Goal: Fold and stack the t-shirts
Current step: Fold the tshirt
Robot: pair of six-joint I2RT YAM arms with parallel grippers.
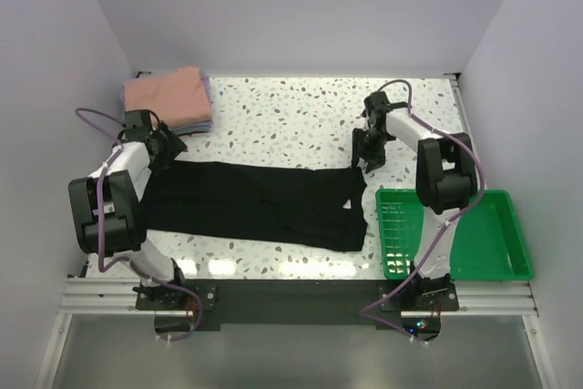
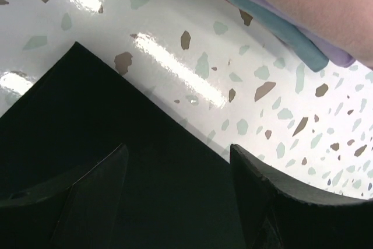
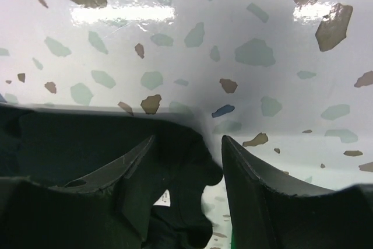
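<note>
Left gripper (image 2: 178, 150) hangs low over the hem end of the black t-shirt (image 1: 264, 202), jaws standing wide apart, nothing between them but air; flat black cloth lies directly beneath both fingers, its corner just beyond the fingertips. Ahead of this gripper and off to one side, on the speckled table (image 1: 291, 116), sits the folded stack: salmon-pink shirt (image 1: 164, 93) on top, lavender shirt (image 2: 329, 53) under it, bluish shirt (image 2: 280, 27) lowest, well clear of the fingers and not touching the black cloth. Right gripper (image 3: 188, 139) sits at the opposite end of the black t-shirt, jaws partly open. A bunched corner of the cloth rises between its fingers, against one and with a sliver of table showing before the other, so no grip. Small white tag (image 3: 165, 197) peeks out just behind that bunch. Green tray (image 1: 483, 225) lies behind the right gripper, toward its arm's base.
</note>
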